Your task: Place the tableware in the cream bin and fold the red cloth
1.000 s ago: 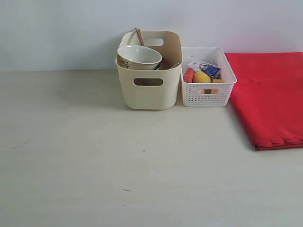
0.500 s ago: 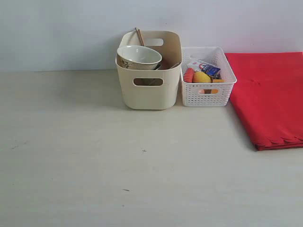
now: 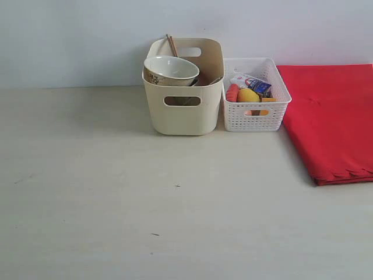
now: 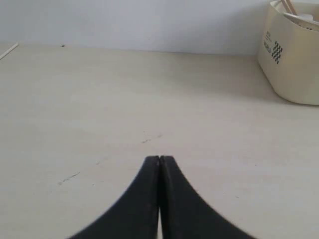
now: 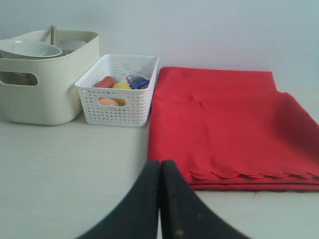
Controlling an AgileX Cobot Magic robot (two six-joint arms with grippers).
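Tableware (image 3: 171,70) sits in the cream bin (image 3: 182,119), and the red cloth (image 3: 329,116) looks folded, so the job seems done. Left end effector (image 4: 159,158) and right end effector (image 5: 160,162) are clenched, empty.

Left pincer (image 4: 159,158) and right pincer (image 5: 160,162) both hang closed, empty, fingertips touching.

Body in view: finger ends of both arms. Left gripper (image 4: 159,158): two matte black fingers (image 4: 142,199), smooth faces, each narrow and rounded at the tip, outer edges curving wide toward the camera in a flared profile. Inner faces were flat and straight, with a hairline pale seam between them. Right gripper (image 5: 160,162): same black pair, same flare, slight sheen along the inner edges, one tiny light speck low on one finger (image 5: 175,232).
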